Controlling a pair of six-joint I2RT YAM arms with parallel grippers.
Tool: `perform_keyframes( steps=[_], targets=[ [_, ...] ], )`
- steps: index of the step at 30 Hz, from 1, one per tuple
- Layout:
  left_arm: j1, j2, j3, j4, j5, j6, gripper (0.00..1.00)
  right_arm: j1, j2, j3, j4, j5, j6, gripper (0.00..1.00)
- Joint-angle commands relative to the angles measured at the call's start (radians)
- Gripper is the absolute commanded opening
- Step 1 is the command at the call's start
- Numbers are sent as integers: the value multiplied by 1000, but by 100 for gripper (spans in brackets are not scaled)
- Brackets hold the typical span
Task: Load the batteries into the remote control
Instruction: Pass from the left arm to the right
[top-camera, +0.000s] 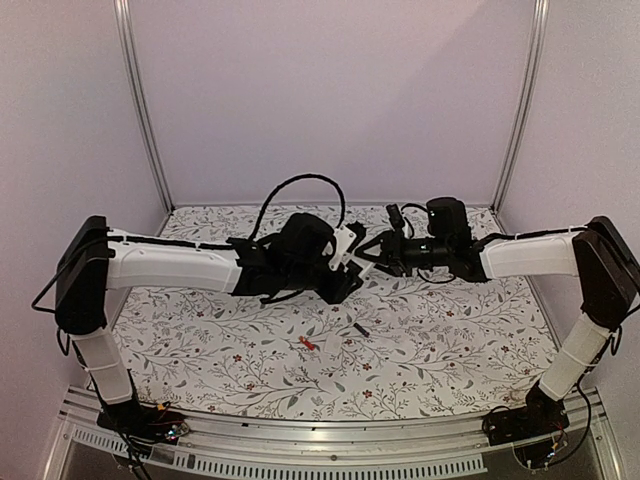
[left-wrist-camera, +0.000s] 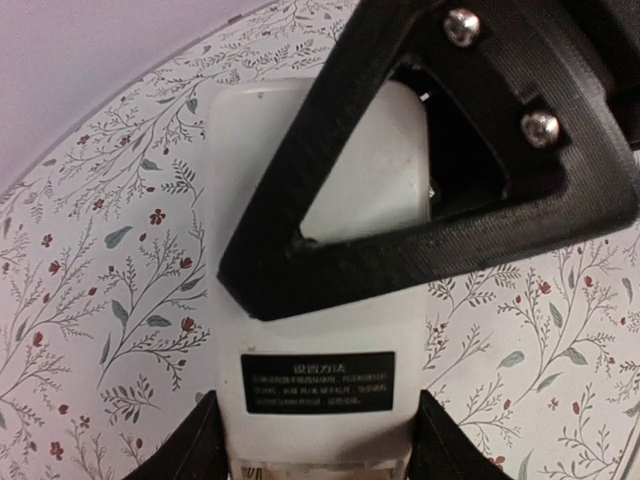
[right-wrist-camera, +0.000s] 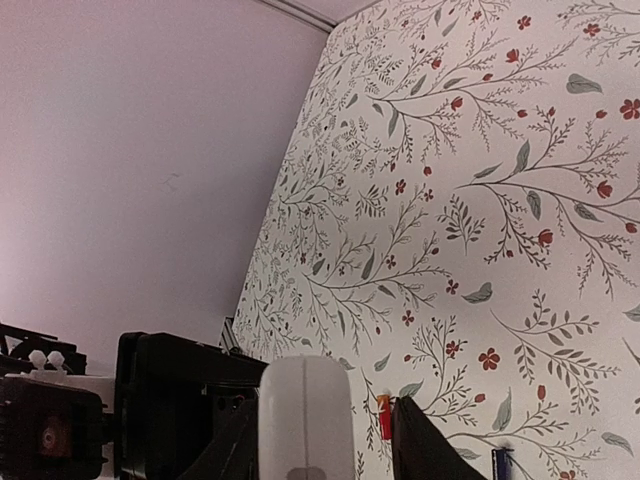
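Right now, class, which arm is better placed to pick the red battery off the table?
Probably the right: the left gripper is clamped on the remote control, while the right gripper only brackets its tip, with the battery in its camera's view.

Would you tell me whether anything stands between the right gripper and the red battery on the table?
Yes, the remote control and the left gripper do. The red battery lies bare on the table, below the right gripper, whose jaws straddle the remote control held up by the left gripper.
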Motion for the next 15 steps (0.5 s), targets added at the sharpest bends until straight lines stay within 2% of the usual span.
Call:
perform_keyframes(
  steps=[1,9,15],
  targets=[
    [-14,-53,-31,20,-23,122,34,5,13,18,44,-75,29,41],
    [-14,-97,-87,12,5,317,31,5,14,11,34,-175,47,35],
    [-13,-123,-124,23,36,403,31,6,29,5,14,-238,38,27]
  ],
)
